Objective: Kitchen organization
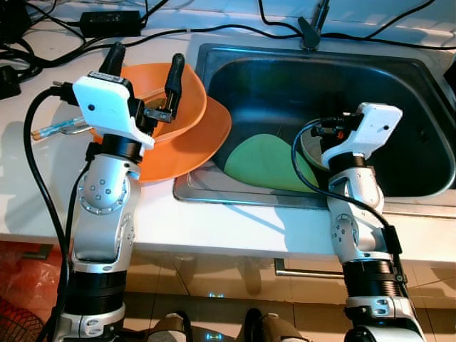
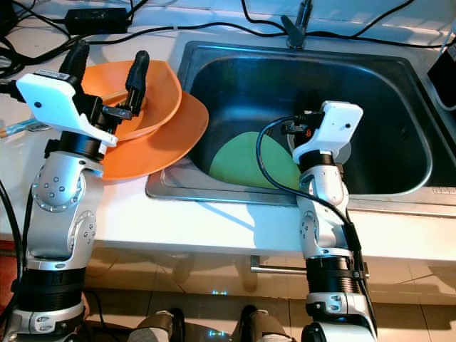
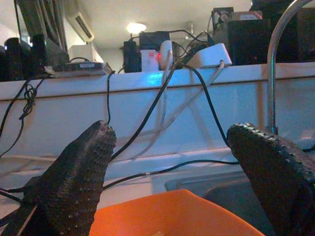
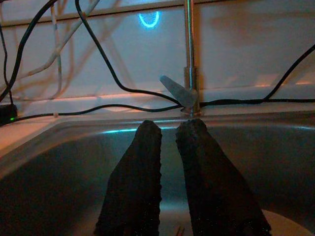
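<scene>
An orange bowl [image 1: 191, 96] rests in a wider orange plate [image 1: 203, 146] on the white counter, its edge overhanging the sink's left rim. My left gripper [image 1: 144, 68] hovers over the bowl, open, one finger on each side of the bowl's far part, nothing held. The left wrist view has the bowl's rim [image 3: 172, 211] below the spread fingertips [image 3: 93, 147]. A green plate [image 1: 260, 162] lies tilted in the steel sink [image 1: 427, 107]. My right gripper [image 4: 171, 127] is over the sink beside the green plate, shut and holding nothing.
A faucet [image 1: 310, 32] stands behind the sink. Black cables and a power adapter [image 1: 110, 21] lie along the back of the counter. A clear-handled utensil [image 1: 60, 128] lies left of the plate. A pale dish rim [image 4: 290, 223] lies under the right gripper.
</scene>
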Controlling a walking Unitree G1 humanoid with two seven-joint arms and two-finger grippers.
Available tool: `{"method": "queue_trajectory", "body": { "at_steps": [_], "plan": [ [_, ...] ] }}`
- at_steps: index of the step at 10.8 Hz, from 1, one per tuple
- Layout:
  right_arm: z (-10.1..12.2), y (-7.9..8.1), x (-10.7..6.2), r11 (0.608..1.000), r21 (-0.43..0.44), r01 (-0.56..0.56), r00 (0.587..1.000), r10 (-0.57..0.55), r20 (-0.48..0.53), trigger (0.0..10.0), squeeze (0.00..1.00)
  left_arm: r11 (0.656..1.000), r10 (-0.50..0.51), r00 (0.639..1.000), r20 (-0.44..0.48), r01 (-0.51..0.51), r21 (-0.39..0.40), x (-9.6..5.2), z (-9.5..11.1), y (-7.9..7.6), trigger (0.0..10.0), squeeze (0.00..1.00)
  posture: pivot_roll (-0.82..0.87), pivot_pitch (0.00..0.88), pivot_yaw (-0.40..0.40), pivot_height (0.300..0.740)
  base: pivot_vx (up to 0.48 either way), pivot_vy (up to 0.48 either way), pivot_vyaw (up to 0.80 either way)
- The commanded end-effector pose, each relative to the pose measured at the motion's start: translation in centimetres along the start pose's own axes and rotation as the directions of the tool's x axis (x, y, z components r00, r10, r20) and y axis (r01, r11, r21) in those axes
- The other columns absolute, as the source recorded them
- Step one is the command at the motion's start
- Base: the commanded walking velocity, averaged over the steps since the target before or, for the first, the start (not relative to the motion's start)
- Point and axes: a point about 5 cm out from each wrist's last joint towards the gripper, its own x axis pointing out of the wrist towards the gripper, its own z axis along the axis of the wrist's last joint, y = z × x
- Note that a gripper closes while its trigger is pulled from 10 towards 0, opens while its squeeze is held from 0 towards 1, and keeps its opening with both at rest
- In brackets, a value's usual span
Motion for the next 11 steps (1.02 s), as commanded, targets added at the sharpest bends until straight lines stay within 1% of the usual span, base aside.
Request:
{"method": "queue_trajectory", "body": {
  "at_steps": [1, 6, 11],
  "plan": [
    [-0.45, -0.56, -0.53, 1.0, 0.011, 0.022, 1.0, -0.022, -0.014, 10.0, 0.0, 1.0, -0.001, 1.0, 0.009, 0.001, -0.006, 0.07, 0.09, -0.02, 10.0, 0.0, 0.05, 0.2, -0.004, 0.74, -0.24, 0.0, 0.0],
    [-0.52, -0.52, -0.57, 1.0, 0.013, 0.021, 1.0, -0.021, -0.018, 10.0, 0.0, 1.0, 0.007, 1.0, 0.014, -0.007, -0.005, 0.06, 0.17, 0.07, 10.0, 0.0, 0.05, 0.202, -0.003, 0.74, -0.271, 0.0, 0.0],
    [-0.52, -0.57, -0.59, 1.0, 0.012, 0.023, 1.0, -0.023, -0.017, 10.0, 0.0, 1.0, 0.017, 1.0, 0.012, -0.017, 0.008, 0.15, 0.15, 0.32, 10.0, 0.0, 0.05, 0.2, -0.003, 0.74, 0.0, 0.0, 0.0]
  ]
}}
